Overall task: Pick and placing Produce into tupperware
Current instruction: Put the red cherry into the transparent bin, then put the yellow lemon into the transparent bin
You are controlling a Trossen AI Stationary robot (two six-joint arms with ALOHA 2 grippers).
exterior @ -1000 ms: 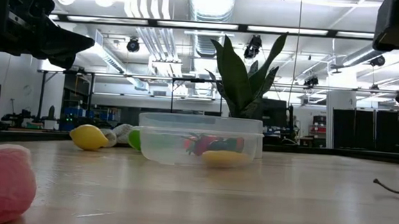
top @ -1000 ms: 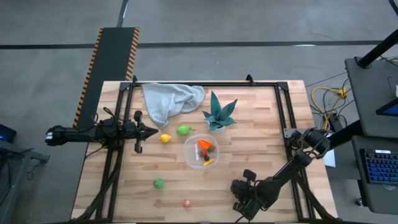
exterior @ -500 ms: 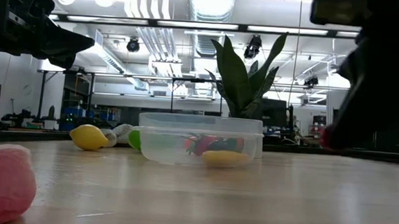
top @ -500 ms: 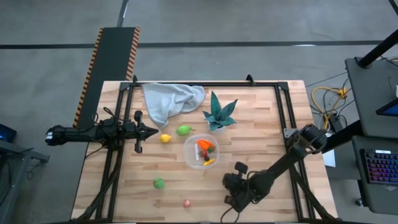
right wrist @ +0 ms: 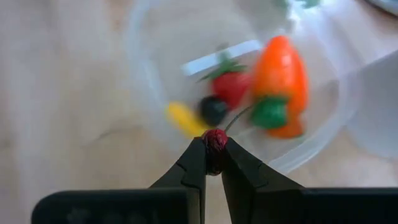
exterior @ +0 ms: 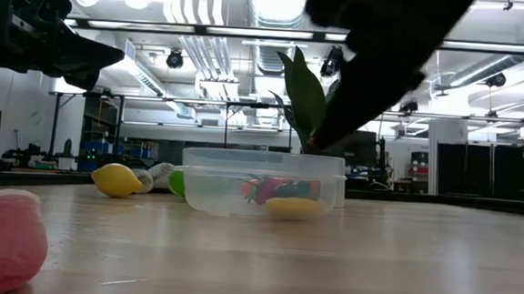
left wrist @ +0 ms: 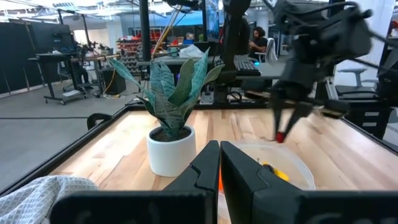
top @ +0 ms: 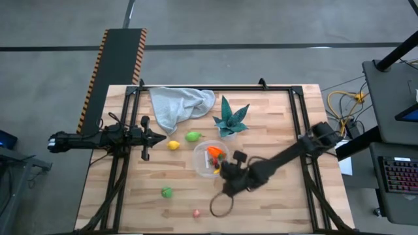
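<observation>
Tupperware (top: 210,158): round, clear, shallow plastic, set mid-counter; taken here as the landmark. Inside, seen from the right wrist: orange carrot (right wrist: 283,78) with green top, red strawberry (right wrist: 231,86), a dark round bit (right wrist: 213,109), a yellow piece (right wrist: 183,119), all soft-edged and blurred.

Right hand (top: 227,175): just over the tupperware's near rim, fingers clamped on a small dark red berry (right wrist: 216,140), textured and round. In the low view this arm is only a dark blurred mass above the container.

Left hand (top: 157,137): well apart from the tupperware toward the counter's left side, fingers (left wrist: 205,167) pressed together, holding nothing.

Loose produce on the wooden counter (top: 274,117): yellow lemon (top: 174,145) and a green piece (top: 192,136) just beside the tupperware on the left-arm side; another green piece (top: 167,192) and a pink bit (top: 196,213) nearer the front edge, with open boards around each.

Potted teal plant (top: 230,119), spiky-leaved in a white pot, near the tupperware's far side. Crumpled grey-blue cloth (top: 178,104) beyond, at the counter's far edge. Black rails (top: 295,117) frame the counter sides.
</observation>
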